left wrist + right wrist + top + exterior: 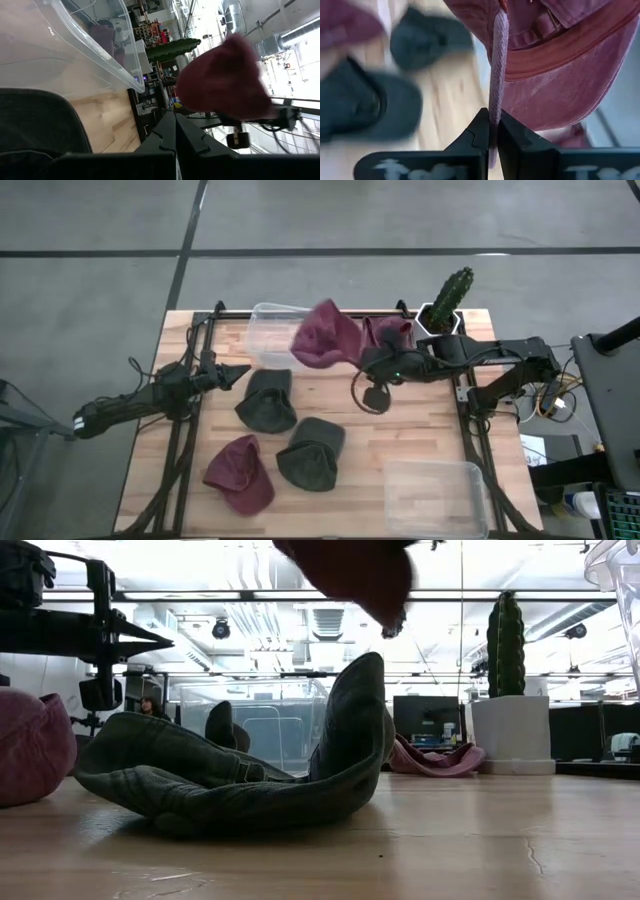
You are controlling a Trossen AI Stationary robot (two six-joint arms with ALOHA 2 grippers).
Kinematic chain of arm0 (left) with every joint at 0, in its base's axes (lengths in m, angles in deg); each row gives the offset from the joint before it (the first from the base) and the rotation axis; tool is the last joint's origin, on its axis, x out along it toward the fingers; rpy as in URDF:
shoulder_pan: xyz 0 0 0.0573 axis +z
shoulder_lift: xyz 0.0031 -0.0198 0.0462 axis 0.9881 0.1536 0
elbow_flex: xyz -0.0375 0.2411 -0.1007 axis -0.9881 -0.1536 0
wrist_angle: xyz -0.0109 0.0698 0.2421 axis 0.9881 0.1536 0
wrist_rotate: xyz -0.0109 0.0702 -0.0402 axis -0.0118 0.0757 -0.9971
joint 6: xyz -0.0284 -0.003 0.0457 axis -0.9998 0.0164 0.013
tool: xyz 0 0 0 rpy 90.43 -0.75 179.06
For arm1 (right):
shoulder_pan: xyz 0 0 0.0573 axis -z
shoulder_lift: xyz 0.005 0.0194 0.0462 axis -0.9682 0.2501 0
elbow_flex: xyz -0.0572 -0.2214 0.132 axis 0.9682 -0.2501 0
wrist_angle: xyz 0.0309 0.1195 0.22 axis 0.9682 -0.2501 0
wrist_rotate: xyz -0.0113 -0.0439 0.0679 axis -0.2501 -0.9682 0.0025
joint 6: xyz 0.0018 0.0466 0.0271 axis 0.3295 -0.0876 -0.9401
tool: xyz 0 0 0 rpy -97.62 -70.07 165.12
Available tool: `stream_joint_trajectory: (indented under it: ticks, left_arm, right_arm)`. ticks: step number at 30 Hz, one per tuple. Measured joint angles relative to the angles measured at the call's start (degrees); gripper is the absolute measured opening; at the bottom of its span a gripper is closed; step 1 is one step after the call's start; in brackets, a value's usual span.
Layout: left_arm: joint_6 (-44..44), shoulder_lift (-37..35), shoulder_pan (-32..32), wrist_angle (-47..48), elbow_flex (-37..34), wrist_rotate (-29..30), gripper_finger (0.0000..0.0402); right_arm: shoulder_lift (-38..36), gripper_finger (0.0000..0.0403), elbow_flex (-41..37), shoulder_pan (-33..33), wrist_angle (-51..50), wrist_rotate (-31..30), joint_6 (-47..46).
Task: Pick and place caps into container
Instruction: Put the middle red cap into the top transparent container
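Observation:
My right gripper [352, 356] is shut on a maroon cap [325, 336], held in the air beside the clear container [272, 332] at the table's far edge. The cap also shows in the left wrist view [222, 85]. My left gripper [243, 371] is shut and empty, above the table's left part, near a dark olive cap [267, 400]. A second olive cap [310, 453] and a maroon cap [240, 473] lie on the table nearer the front. Another maroon cap [386, 332] lies by the cactus. My right gripper pinches a thin edge of the maroon cap [496, 107] between its two fingers. The fingers slant down from the table's right side. The cap is lifted clear of the table, and its crown [560, 95] spreads out beyond the fingers.
A green cactus in a white pot [445, 305] stands at the far right. A second clear container [435, 498] sits at the front right. Black frame rails run along both table sides.

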Motion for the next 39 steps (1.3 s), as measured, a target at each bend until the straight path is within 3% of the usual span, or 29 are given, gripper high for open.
stream_joint_trajectory:
  ticks: [7,14,21,28,39]
  left_arm:
    - [0.0,0.1,0.0,-0.1,0.0,0.0,0.0]
    - [0.0,0.7,0.0,0.3,0.0,0.0,0.0]
    - [0.0,0.9,0.0,0.4,0.0,0.0,0.0]
    - [-0.1,0.9,0.0,0.4,0.0,0.0,0.0]
    - [-0.5,1.0,0.0,0.4,0.0,0.0,0.0]
  right_arm:
    - [5.3,0.0013,2.3,4.4,11.3,-3.1,2.1]
    - [17.1,0.0013,11.9,8.7,14.8,-4.0,6.1]
    - [31.0,0.0013,27.1,10.9,13.6,-4.0,8.2]
    - [43.3,0.0013,42.1,12.8,-2.2,-3.8,4.7]
    - [44.8,0.0013,40.5,13.2,-3.4,-3.6,3.4]
